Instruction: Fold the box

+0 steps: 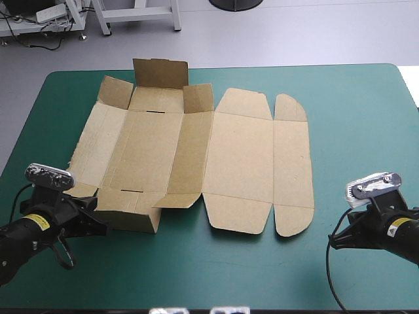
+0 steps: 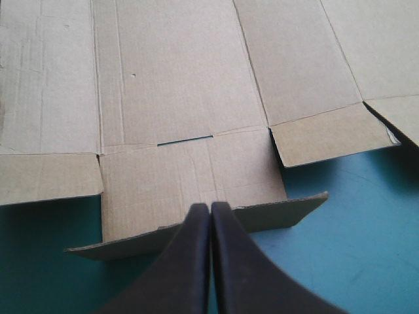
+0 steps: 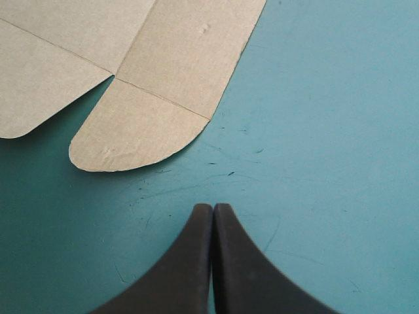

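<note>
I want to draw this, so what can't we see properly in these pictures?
1. Left wrist view: whether the left tool touches the raised near flap of the box; its own tips cover the spot.
2. Right wrist view: most of the box, cut off by the picture's edges.
3. High view: the table edge behind the upright far flap, hidden by it.

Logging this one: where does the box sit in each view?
High: box mid-table, mostly flat, far flaps raised.
Left wrist: box ahead of the shut left gripper, its near edge raised at the tips.
Right wrist: only a rounded corner of the box, ahead of the right gripper.
Shared landmark: the teal-green cover.
</note>
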Available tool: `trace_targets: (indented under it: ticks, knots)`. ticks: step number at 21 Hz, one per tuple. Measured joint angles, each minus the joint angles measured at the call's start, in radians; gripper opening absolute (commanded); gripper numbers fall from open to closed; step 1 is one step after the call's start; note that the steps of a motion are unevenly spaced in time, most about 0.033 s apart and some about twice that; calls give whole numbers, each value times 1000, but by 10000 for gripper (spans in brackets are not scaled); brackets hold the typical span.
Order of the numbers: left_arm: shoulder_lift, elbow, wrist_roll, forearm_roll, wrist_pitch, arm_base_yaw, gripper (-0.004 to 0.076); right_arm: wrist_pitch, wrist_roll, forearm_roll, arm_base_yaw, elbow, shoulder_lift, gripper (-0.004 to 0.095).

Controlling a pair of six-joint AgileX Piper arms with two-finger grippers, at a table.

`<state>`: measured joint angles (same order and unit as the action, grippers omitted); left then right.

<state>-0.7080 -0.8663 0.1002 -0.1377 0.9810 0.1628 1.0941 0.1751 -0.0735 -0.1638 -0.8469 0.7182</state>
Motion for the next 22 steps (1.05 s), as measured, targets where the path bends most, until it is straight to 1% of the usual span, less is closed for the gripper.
trace_targets:
  ticks: [5, 7, 10, 13, 16, 18, 20, 22]
  knots:
    - [0, 0, 1, -25, 0, 0, -5, 0, 0, 0, 0, 0, 0, -24]
    - [-4, 0, 56, -81, 10, 0, -5, 0, 0, -1, 0, 0, 0, -24]
    - [-29, 0, 88, -117, 15, 0, -5, 0, 0, -5, 0, 0, 0, -24]
    - [-92, 0, 104, -152, 15, 0, -5, -1, 0, -8, 0, 0, 0, -24]
    - [-143, 0, 166, -244, 18, 0, -5, -1, 0, -8, 0, 0, 0, -24]
    - [-152, 0, 209, -265, 13, 0, -5, -1, 0, -8, 0, 0, 0, -24]
    - [-159, -9, 233, -244, 1, 0, 4, -1, 1, -8, 0, 0, 0, -24]
    - [-184, -43, 234, -157, -5, 0, 19, -1, 6, -8, 0, 0, 0, -24]
